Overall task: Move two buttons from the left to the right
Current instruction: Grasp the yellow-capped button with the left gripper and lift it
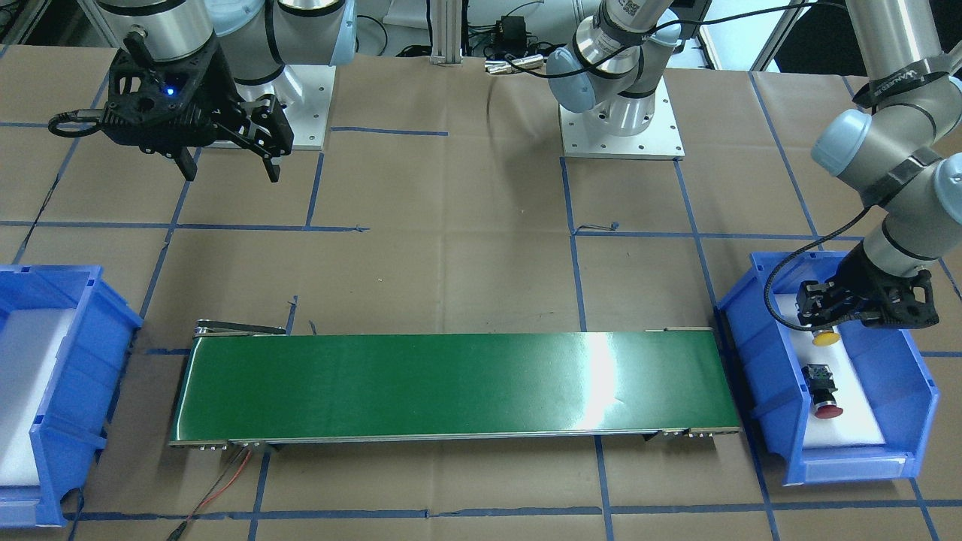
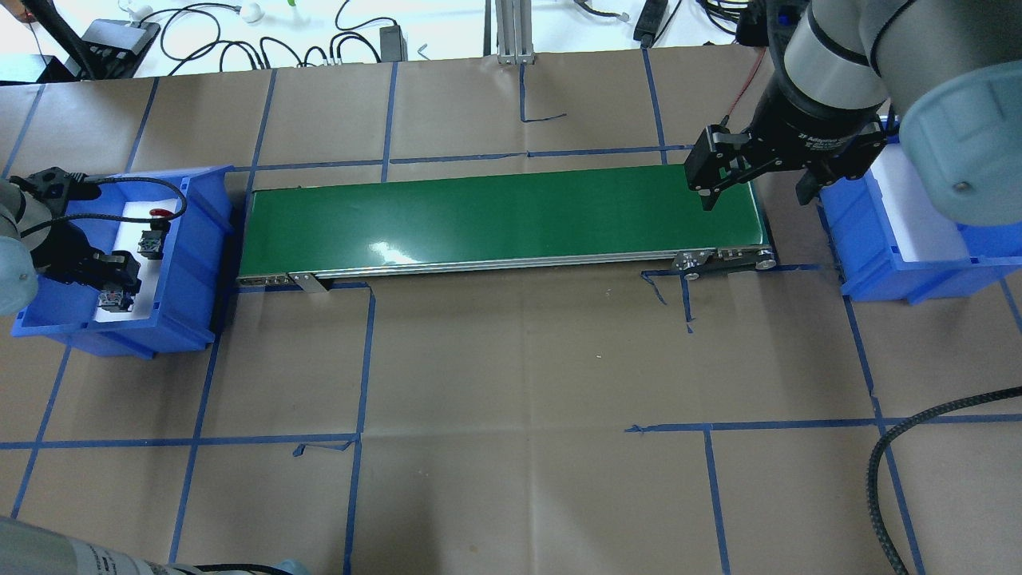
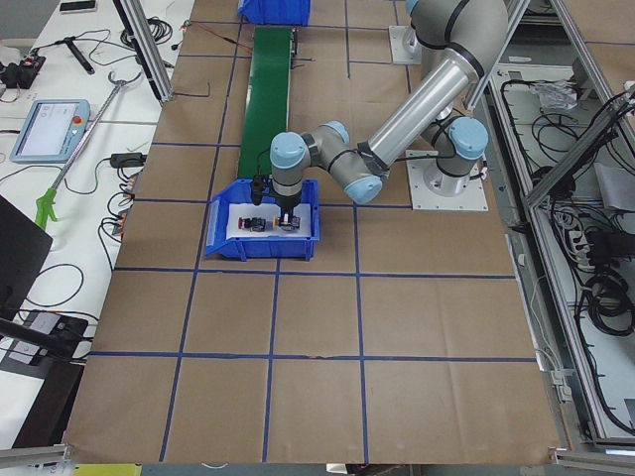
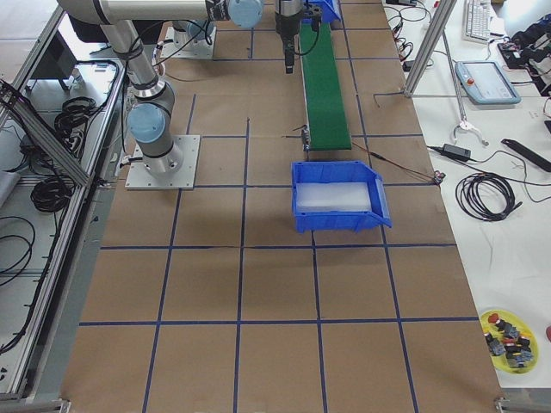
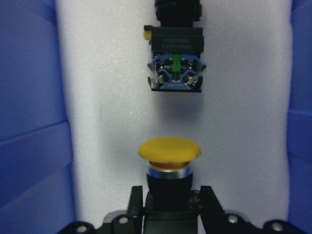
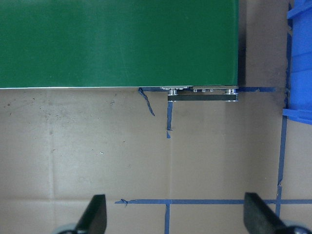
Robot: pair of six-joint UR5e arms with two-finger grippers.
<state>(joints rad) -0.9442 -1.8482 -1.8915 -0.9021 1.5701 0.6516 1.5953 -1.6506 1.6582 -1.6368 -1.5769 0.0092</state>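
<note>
Inside the blue bin on the bench, the left claw pinches the yellow-capped button (right claw hangs wide). A shallow grip could let it twist loose.

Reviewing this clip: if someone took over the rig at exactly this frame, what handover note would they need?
Left end effector: down in the left bin, apparently shut on the black body of the yellow button.
Right end effector: open, holding nothing, hovering near the conveyor belt at its end by the right bin.
Red button: lying on the foam in the left bin, not gripped.
Done: at most the first grasp; neither button has reached the right bin.
Left: carry both buttons across to the right bin, probably by way of the belt.
</note>
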